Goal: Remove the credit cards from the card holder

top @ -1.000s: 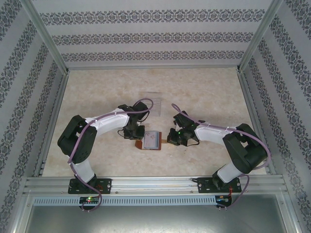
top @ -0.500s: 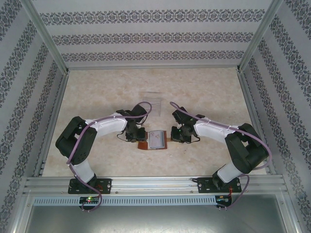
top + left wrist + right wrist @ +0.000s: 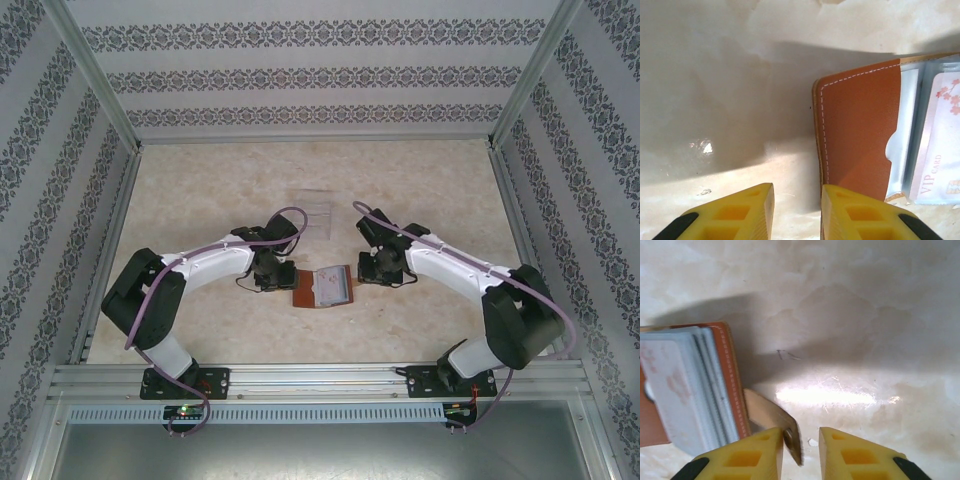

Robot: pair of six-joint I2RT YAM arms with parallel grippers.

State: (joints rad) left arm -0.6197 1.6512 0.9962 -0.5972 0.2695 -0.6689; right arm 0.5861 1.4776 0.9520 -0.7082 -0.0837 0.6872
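In the top view the left gripper (image 3: 272, 277) sat left of centre, low over the table (image 3: 200, 200). In its wrist view the left gripper (image 3: 797, 200) had its yellow fingers (image 3: 747, 212) parted at the bottom edge. Bare table showed in the gap and nothing was held.

Just to its right lay the card holder (image 3: 305, 292), spread open and flat near the middle of the frame. Its long axis ran left to right with the right end tipped a little upward. Its brown leather half faced the left gripper. In the left wrist view the card holder (image 3: 855, 130) filled the right side. Its white-stitched edge ran up and down the frame and ended just beside the right-hand finger.

The credit cards (image 3: 334, 285) were in the sleeves on the holder's right half. One pale card (image 3: 942, 145) with pink blossoms had "VIP CARD" lettering running up the frame.

Above the holder, apart from it, stood a clear rack (image 3: 316, 212).

Further right, the right gripper (image 3: 376, 270) was close to the holder's right end. In its wrist view the card holder (image 3: 732, 380) lay at the left, and its snap tab (image 3: 771, 415) pointed to the lower right. The tab's tip reached into the gap of the right gripper (image 3: 801, 440). Those fingers (image 3: 852, 452) stood wider apart than the tab and were not pinching it.
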